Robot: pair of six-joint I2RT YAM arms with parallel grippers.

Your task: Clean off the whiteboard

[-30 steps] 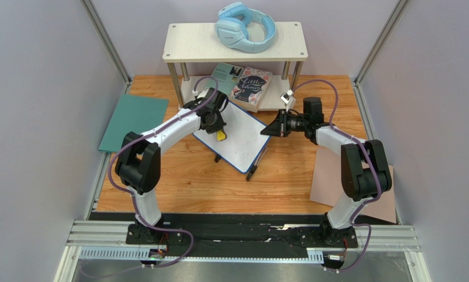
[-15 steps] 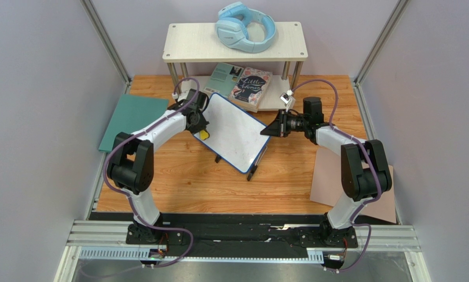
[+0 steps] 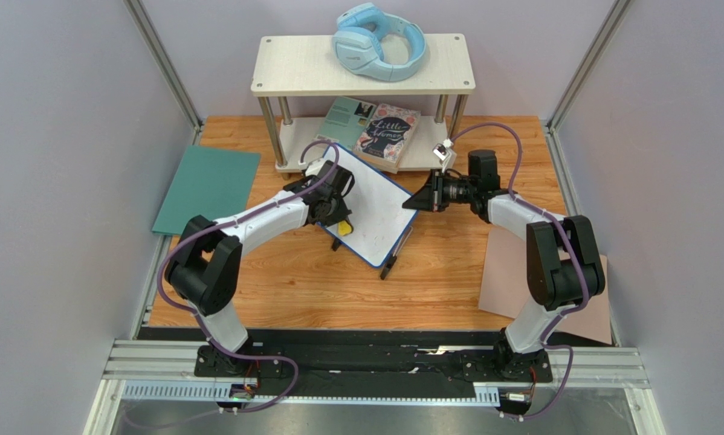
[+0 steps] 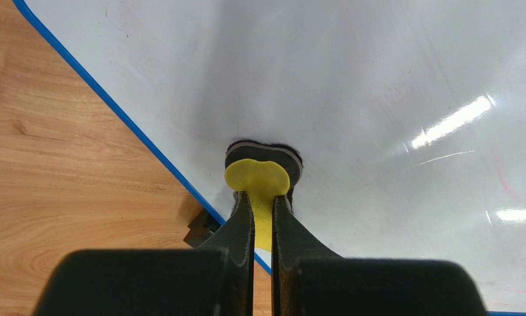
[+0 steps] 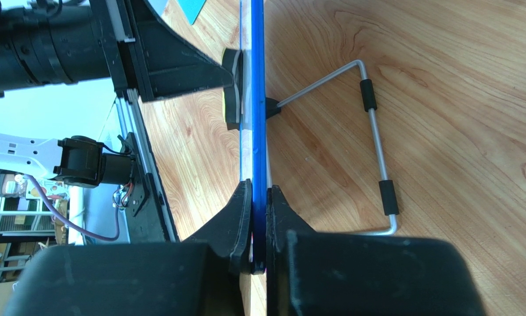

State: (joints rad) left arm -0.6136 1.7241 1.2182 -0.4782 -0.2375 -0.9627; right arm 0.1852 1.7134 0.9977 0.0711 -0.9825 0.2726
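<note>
The whiteboard (image 3: 379,204), white with a thin blue rim, stands tilted on the wooden table, propped on a wire stand (image 5: 375,141). My left gripper (image 3: 338,220) is shut on a yellow eraser (image 4: 258,178), whose dark pad presses on the board (image 4: 351,92) near its lower left rim. Faint pink marks (image 4: 503,184) show on the board's right part. From the right side, my right gripper (image 5: 259,197) is shut on the board's blue edge (image 5: 258,99). It shows at the board's right rim in the top view (image 3: 417,201).
A small two-level shelf (image 3: 447,68) stands behind the board, with blue headphones (image 3: 379,41) on top and books (image 3: 388,131) below. A teal sheet (image 3: 209,186) lies at the left and a tan-pink sheet (image 3: 511,272) at the right. The stand's black foot (image 3: 388,267) juts forward.
My left gripper swept the eraser out to the board's left edge, then back right and down toward its lower rim. The right gripper and the board have stayed in place.
</note>
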